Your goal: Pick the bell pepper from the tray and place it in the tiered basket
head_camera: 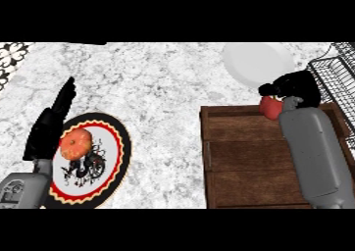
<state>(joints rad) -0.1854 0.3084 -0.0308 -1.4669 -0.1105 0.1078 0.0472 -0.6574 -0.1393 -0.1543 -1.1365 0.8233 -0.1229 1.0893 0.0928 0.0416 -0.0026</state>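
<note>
**Holding a shiny red bell pepper (269, 109) in the black right hand (291, 84)**

The right hand is curled round the red bell pepper. The fingers wrap over its top, so only the lower part peeks out, just under the hand and a little to its left. The pepper looks smooth, round and bright red. It shows right at the far edge of the brown wooden tray (245, 162), close to the back wall. I cannot tell if it touches the wood.

The wooden tray is a big box shape with low walls. Its floor is made of long flat boards with dark lines in them. The grey right forearm (318, 157) crosses over it, smooth and round like a tube.

The black wire basket (340, 68) is at the right side, just beside the tray. It is made of thin wires that cross, with gaps between them. The pepper is to the left of it and apart from it.

Past the hand lies a plain round white plate (256, 61), smooth all over. It rests on the grey and white speckled stone counter (166, 88).

At the left, the black left hand (54, 122) is open, with its fingers straight and pointing away. It rests by the left rim of a round patterned plate (122, 142) with a red, yellow and black ring. A round bumpy orange thing (77, 142) lies on that plate.
</note>
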